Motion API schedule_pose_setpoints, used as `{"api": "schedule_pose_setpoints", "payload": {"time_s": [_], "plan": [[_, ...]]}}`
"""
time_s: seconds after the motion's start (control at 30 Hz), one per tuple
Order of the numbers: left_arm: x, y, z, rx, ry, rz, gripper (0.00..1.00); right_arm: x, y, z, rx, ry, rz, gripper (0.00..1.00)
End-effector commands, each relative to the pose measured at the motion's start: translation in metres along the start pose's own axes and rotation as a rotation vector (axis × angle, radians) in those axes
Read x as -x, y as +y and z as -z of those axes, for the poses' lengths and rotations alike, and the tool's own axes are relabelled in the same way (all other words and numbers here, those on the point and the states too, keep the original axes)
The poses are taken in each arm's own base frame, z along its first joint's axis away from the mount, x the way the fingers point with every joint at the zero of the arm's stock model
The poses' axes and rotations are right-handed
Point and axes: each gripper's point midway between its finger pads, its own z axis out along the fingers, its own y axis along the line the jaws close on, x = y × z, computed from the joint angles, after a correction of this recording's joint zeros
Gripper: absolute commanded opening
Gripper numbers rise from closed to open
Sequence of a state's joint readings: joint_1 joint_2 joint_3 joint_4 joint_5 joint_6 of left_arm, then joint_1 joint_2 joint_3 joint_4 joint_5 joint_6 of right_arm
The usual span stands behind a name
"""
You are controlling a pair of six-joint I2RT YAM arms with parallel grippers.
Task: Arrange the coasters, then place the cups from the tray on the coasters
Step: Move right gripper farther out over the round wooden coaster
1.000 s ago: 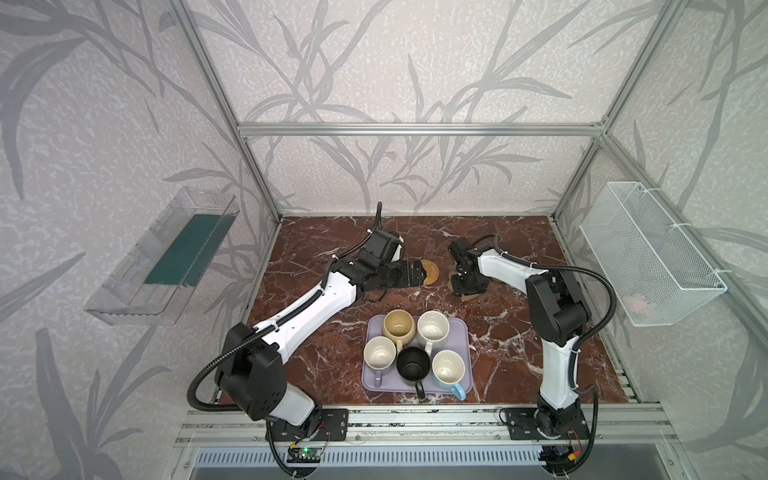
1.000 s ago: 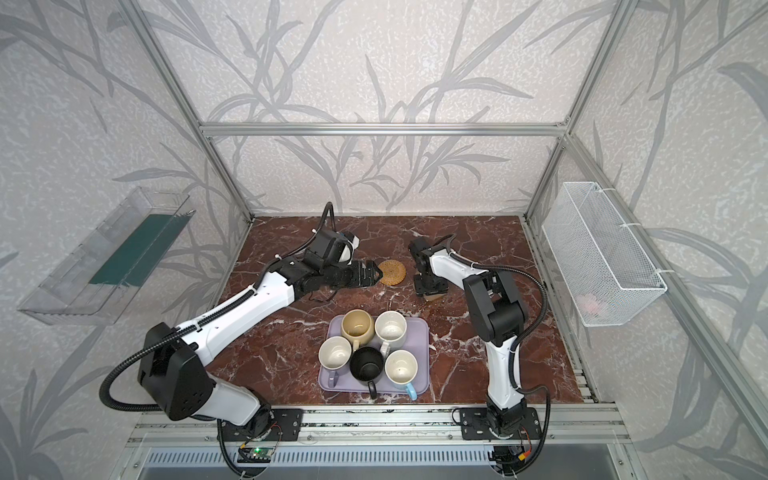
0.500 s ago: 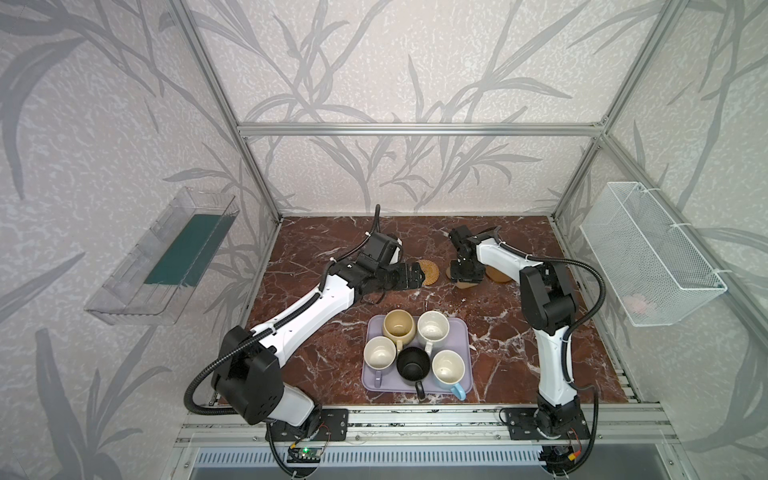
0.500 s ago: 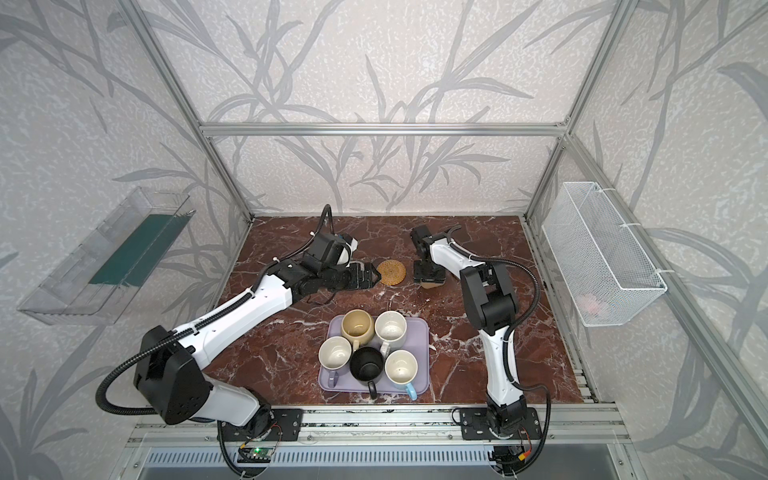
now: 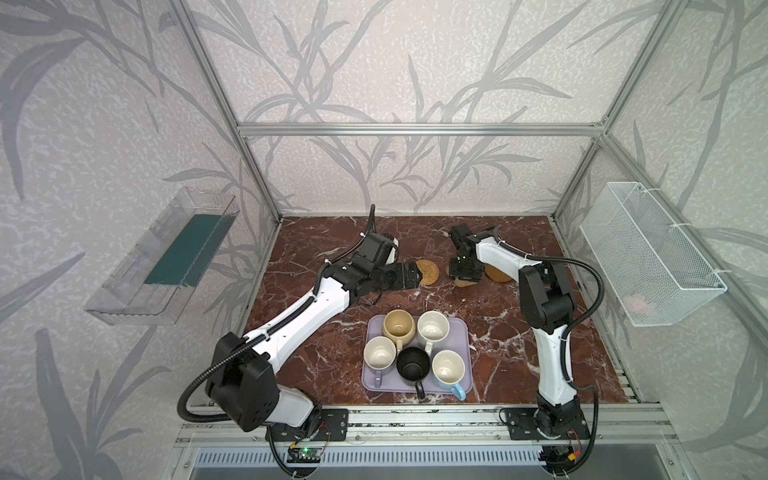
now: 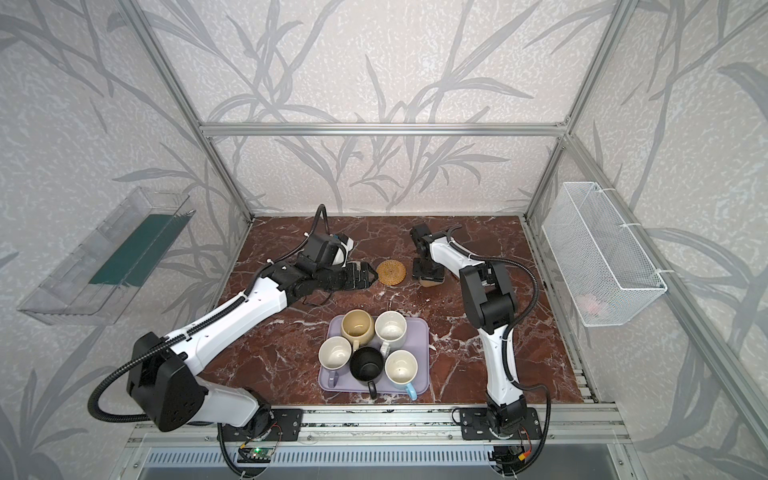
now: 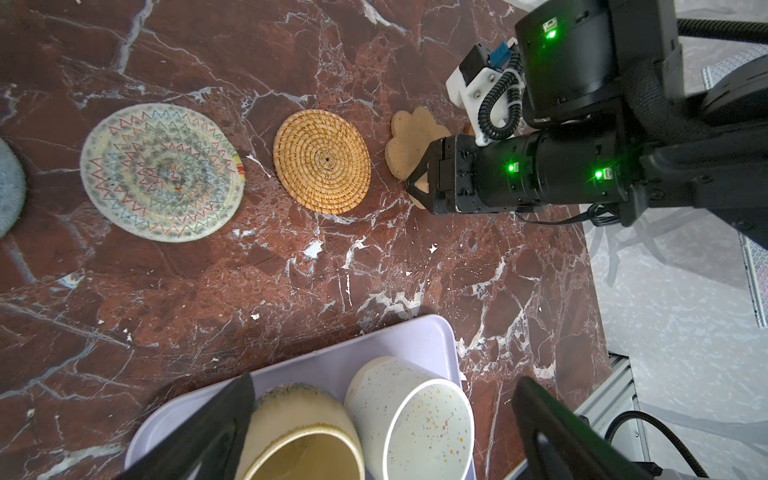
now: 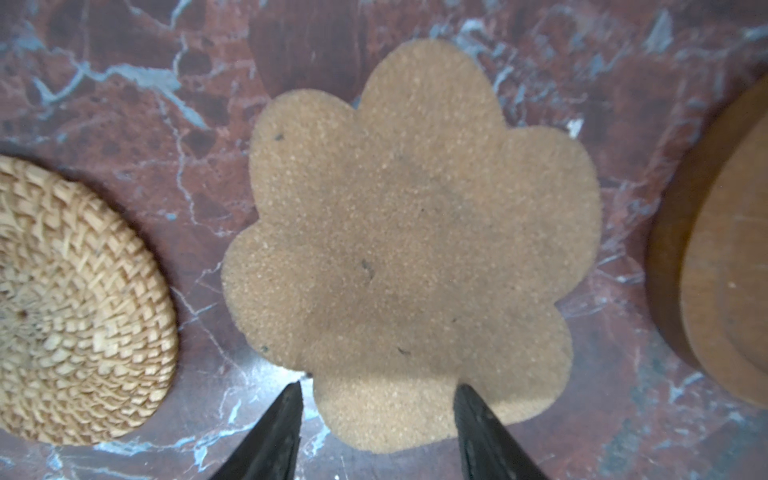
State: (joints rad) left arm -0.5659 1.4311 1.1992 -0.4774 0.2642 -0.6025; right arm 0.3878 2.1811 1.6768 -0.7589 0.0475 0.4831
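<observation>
Several coasters lie in a row at the back of the marble table: grey-blue (image 7: 8, 187), cream woven (image 7: 162, 172), golden rattan (image 5: 428, 272) (image 6: 390, 272), tan paw-shaped (image 8: 407, 241) (image 7: 411, 143) and a brown saucer-like one (image 5: 498, 274) (image 8: 731, 257). My right gripper (image 8: 380, 415) (image 5: 464, 279) points down over the paw coaster, open, its fingers straddling one lobe; the coaster lies flat. My left gripper (image 7: 386, 399) (image 6: 365, 276) is wide open and empty, just left of the rattan coaster. Several cups, among them beige-yellow (image 5: 399, 326), speckled (image 5: 433, 327) and black (image 5: 413, 363), stand on the lavender tray (image 5: 461, 332).
A white wire basket (image 5: 648, 253) hangs on the right wall and a clear plastic bin (image 5: 166, 257) on the left wall. Aluminium frame posts stand at the table's back corners. The tray sits near the front edge, between the two arm bases.
The right gripper has shifted slightly over the paw coaster and its jaws have parted a little. The left arm has barely moved and stays wide open.
</observation>
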Motion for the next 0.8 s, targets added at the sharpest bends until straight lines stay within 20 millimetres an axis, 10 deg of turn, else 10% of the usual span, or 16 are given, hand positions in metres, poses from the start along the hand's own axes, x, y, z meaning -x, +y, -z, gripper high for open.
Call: {"api": "schedule_pose_setpoints", "payload": {"time_s": [0.0, 0.27, 0.43, 0.77], "plan": [[0.001, 0.0, 0.009, -0.015, -0.018, 0.007, 0.99, 0.0, 0.004, 0.006, 0.016, -0.044, -0.002, 0.64], [0.003, -0.007, 0.017, -0.045, -0.007, 0.036, 0.99, 0.012, 0.011, 0.059, 0.079, -0.161, 0.014, 0.73], [0.008, -0.015, 0.029, -0.052, -0.003, -0.002, 0.99, 0.012, 0.01, 0.088, 0.128, -0.238, 0.008, 1.0], [0.012, -0.044, 0.022, -0.148, 0.035, 0.009, 0.99, 0.031, -0.032, 0.12, 0.121, -0.344, 0.028, 0.99]]}}
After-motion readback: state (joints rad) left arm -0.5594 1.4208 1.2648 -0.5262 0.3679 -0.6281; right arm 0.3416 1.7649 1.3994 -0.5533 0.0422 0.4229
